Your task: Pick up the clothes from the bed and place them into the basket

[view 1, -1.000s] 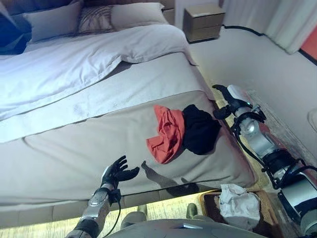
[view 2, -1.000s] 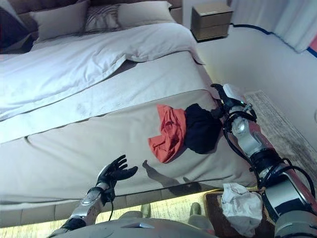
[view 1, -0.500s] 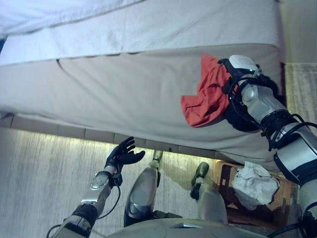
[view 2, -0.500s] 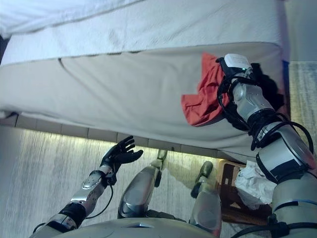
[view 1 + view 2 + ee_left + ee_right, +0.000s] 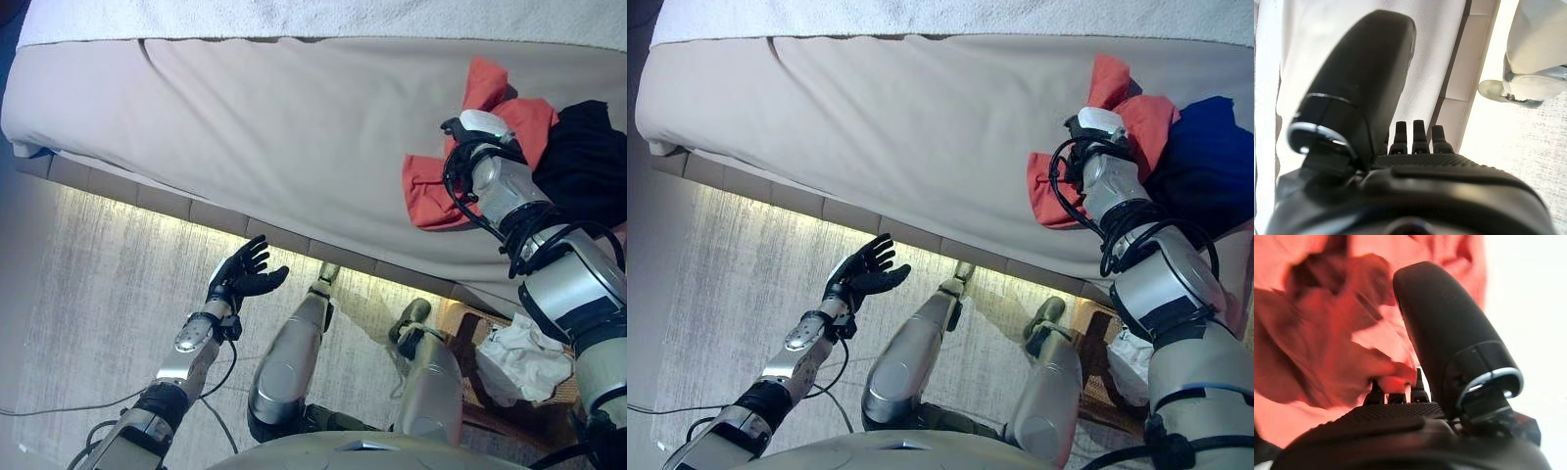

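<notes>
A red garment (image 5: 443, 176) lies crumpled near the foot edge of the bed (image 5: 274, 117), touching a black garment (image 5: 588, 162) on its right. My right hand (image 5: 466, 133) rests on top of the red garment. In the right wrist view its thumb (image 5: 1440, 323) is straight and its fingers (image 5: 1396, 392) reach forward into the red cloth (image 5: 1317, 342) without closing on it. My left hand (image 5: 243, 279) is open and empty, held over the floor in front of the bed; it also shows in the left wrist view (image 5: 1415, 134).
A brown wicker basket (image 5: 458, 323) stands on the floor at the lower right, below the bed's edge, with a white cloth (image 5: 524, 360) in it. A pale rug (image 5: 118, 284) covers the floor in front of the bed.
The camera has tilted down toward the bed's edge and the floor. My right hand has moved from the bed's right edge onto the red garment. My left hand stays open.
</notes>
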`<state>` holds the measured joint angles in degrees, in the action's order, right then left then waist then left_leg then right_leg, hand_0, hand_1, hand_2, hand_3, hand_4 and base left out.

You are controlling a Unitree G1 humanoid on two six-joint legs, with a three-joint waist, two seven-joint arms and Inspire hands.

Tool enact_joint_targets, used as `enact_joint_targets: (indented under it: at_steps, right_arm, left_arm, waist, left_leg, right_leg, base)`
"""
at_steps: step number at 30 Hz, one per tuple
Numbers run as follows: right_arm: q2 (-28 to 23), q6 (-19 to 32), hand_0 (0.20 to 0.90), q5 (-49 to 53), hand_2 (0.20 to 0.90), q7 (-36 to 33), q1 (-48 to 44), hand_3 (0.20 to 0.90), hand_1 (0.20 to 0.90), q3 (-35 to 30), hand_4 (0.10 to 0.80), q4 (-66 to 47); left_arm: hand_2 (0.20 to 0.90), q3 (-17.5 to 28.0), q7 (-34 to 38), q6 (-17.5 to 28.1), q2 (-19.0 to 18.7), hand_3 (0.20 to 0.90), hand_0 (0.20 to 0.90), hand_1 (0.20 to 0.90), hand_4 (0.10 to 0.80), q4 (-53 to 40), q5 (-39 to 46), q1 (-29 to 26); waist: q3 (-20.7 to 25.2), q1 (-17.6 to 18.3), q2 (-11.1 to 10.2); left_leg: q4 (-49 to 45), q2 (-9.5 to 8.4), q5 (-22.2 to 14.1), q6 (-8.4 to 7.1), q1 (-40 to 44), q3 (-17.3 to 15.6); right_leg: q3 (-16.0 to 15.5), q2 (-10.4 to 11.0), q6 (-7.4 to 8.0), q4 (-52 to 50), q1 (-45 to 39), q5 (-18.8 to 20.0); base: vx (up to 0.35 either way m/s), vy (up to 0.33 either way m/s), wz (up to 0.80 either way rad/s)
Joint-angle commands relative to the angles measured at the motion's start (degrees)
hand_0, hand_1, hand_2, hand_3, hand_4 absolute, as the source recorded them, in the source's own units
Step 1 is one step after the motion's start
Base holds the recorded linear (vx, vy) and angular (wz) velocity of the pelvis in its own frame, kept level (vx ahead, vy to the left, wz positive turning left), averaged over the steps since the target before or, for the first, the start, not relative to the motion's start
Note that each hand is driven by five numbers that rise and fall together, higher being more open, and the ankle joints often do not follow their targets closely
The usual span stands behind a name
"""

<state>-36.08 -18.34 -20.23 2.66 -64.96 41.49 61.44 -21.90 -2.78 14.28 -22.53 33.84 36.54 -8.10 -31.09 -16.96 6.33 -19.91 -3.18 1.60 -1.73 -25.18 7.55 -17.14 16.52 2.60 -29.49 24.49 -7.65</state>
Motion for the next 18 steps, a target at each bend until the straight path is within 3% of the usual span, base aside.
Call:
enact_joint_targets:
  at_steps: [1,8,11,14,15,16,18]
  right_arm:
    - [-2.8,-6.1,0.900,-4.3,0.900,7.6,-7.2,0.900,0.900,4.5,0.800,4.4]
    - [-2.9,-9.7,0.900,-10.4,0.900,22.9,-8.1,0.900,0.900,7.5,0.800,9.8]
    - [-3.1,-10.3,0.900,-11.0,0.900,26.4,-8.1,0.900,0.900,8.7,0.800,10.3]
    - [-2.8,-9.7,0.900,-9.5,0.900,25.0,-8.2,0.900,0.900,9.3,0.800,10.9]
    - [-2.7,-9.2,0.799,-8.4,0.799,23.7,-8.4,0.782,0.799,9.4,0.682,11.0]
    - [-2.6,-8.2,0.300,-7.3,0.300,21.3,-8.6,0.200,0.300,9.0,0.100,11.0]
    - [-2.9,-6.2,0.300,-4.2,0.300,15.0,-8.3,0.200,0.300,7.7,0.100,9.8]
  left_arm:
    - [0.900,-0.4,0.3,5.2,-2.2,0.900,0.900,0.900,0.800,-5.9,2.1,1.7]
    - [0.900,-0.9,1.0,4.9,-2.8,0.900,0.900,0.900,0.800,-8.2,2.1,2.1]
    - [0.900,-0.6,0.9,4.6,-3.2,0.900,0.900,0.900,0.800,-8.8,2.1,2.4]
    - [0.900,-0.3,0.5,4.4,-3.3,0.900,0.900,0.900,0.800,-9.0,1.9,2.6]
    - [0.900,-0.2,0.4,4.5,-3.3,0.900,0.900,0.900,0.800,-8.9,2.0,2.6]
    - [0.900,-0.1,0.4,4.6,-3.3,0.900,0.900,0.900,0.800,-8.7,2.0,2.5]
    - [0.900,0.4,0.3,4.2,-3.3,0.900,0.900,0.900,0.800,-9.0,1.8,2.8]
  waist:
    - [1.3,0.1,0.4]
    - [1.3,-0.4,0.9]
    - [1.3,-0.4,1.0]
    - [1.3,-0.6,1.0]
    - [1.3,-0.7,1.0]
    - [1.3,-0.7,1.0]
    - [1.3,-0.4,0.7]
  left_leg:
    - [-9.6,-2.55,-10.0,3.48,-4.7,-0.9]
    - [-13.9,-2.94,-11.3,3.88,-8.2,-1.5]
    - [-14.7,-2.90,-11.6,3.93,-8.7,-1.6]
    - [-14.7,-2.76,-11.6,3.95,-8.4,-1.6]
    - [-14.5,-2.67,-11.6,3.97,-8.2,-1.7]
    - [-14.4,-2.59,-11.6,3.98,-7.9,-1.7]
    - [-13.9,-2.25,-11.5,3.95,-6.9,-1.9]
  right_leg:
    - [-1.0,-3.9,-3.28,-4.7,0.4,-4.4]
    - [-0.4,-3.4,-3.90,-8.8,4.1,-5.3]
    - [-0.2,-3.3,-4.12,-9.3,4.6,-5.5]
    - [-0.2,-3.5,-4.31,-9.4,4.5,-5.5]
    - [-0.2,-3.5,-4.36,-9.2,4.3,-5.6]
    - [-0.3,-3.6,-4.40,-9.1,4.0,-5.6]
    - [-0.2,-3.8,-4.51,-8.8,3.1,-5.6]
  base:
    - [-0.036,-0.001,-0.05]
    - [-0.027,0.003,-0.01]
    - [-0.007,-0.002,0.01]
    - [-0.006,-0.004,-0.01]
    - [-0.021,-0.011,-0.03]
    - [0.000,0.000,0.00]
    - [0.000,0.000,0.00]
